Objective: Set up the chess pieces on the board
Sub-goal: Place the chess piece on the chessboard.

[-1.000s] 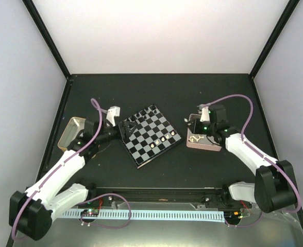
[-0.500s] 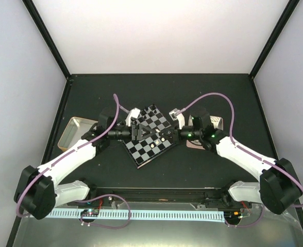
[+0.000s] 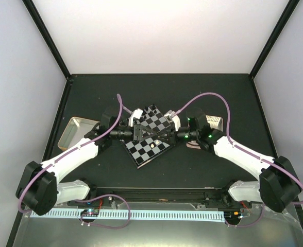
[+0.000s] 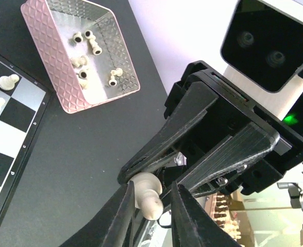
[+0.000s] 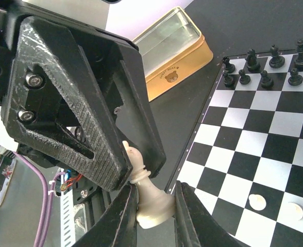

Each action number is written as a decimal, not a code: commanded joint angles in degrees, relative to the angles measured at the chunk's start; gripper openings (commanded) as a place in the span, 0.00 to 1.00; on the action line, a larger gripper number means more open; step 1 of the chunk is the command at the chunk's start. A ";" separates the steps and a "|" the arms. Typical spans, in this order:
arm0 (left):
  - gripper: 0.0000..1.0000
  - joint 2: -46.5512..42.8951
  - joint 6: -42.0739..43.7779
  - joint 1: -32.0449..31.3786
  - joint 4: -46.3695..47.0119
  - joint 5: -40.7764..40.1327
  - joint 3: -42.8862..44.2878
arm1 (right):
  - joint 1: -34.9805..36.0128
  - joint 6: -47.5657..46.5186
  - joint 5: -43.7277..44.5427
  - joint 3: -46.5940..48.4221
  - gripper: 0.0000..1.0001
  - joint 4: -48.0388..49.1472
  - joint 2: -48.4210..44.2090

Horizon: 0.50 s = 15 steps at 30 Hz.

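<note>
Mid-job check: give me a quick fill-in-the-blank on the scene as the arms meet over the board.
1. The right gripper grips a cream chess piece by its ___.
2. Loose cream pieces lie in the ___ tray.
3. The metal tin lies on the ___ arm's side of the board.
Missing words: base; pink; left.

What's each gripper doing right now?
Right gripper: closed on a white chess piece.
Left gripper: fingers around the same piece's top; grip cannot be told.
</note>
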 commanded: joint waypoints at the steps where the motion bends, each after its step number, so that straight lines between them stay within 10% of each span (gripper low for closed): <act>1: 0.16 -0.23 0.27 -0.66 2.12 1.88 0.88 | 0.42 -0.94 -0.24 1.82 0.17 -0.04 0.55; 8: 0.02 -0.81 1.34 -0.87 2.03 1.71 1.31 | 0.51 -1.74 1.23 2.15 0.25 -2.56 -0.68; 15: 0.02 -4.46 9.51 -1.01 -11.01 -10.83 1.66 | 0.37 -1.18 7.92 -2.06 0.69 -8.50 -6.86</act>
